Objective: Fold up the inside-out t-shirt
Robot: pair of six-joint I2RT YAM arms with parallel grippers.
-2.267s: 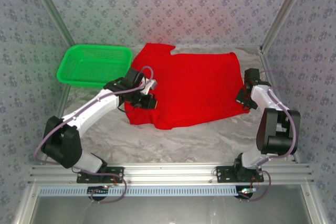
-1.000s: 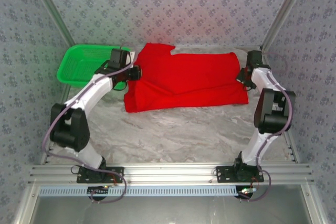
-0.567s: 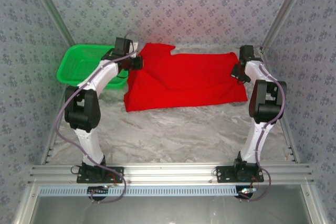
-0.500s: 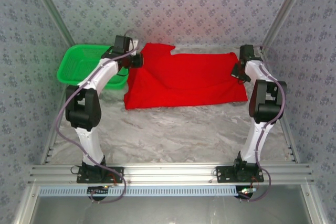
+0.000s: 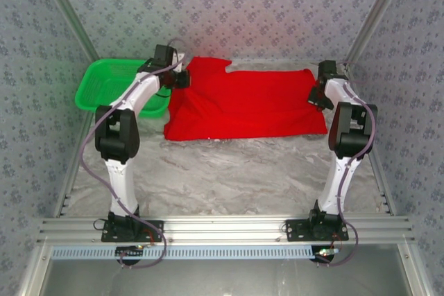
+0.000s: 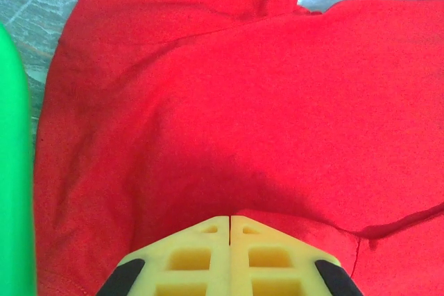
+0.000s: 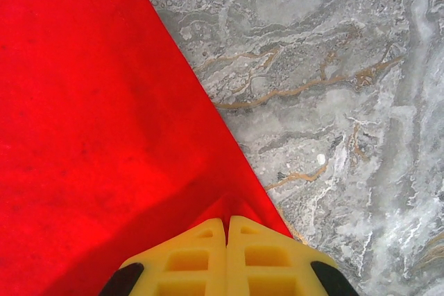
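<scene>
The inside-out t-shirt (image 5: 250, 105) is plain bright red cloth lying across the back of the marble table, with one layer folded over another. My left gripper (image 5: 182, 81) is at its left edge, beside the sleeve. In the left wrist view the yellow fingers (image 6: 208, 254) are pressed together, with a fold of the t-shirt (image 6: 243, 102) pinched at the left gripper's tips (image 6: 230, 218). My right gripper (image 5: 316, 96) is at the shirt's right edge. In the right wrist view it (image 7: 227, 220) is shut on a corner of the red cloth (image 7: 90, 102).
A green plastic basket (image 5: 111, 84) stands at the back left, just beside the left gripper; its rim (image 6: 12, 171) lines the left wrist view. Bare marble table (image 5: 229, 171) stretches in front of the shirt. Patterned walls and metal posts enclose the back and sides.
Both arms have reached toward the back, carrying the shirt's near edge up and over, so the cloth now lies as a shorter, doubled band. Both grippers have stayed shut on it.
</scene>
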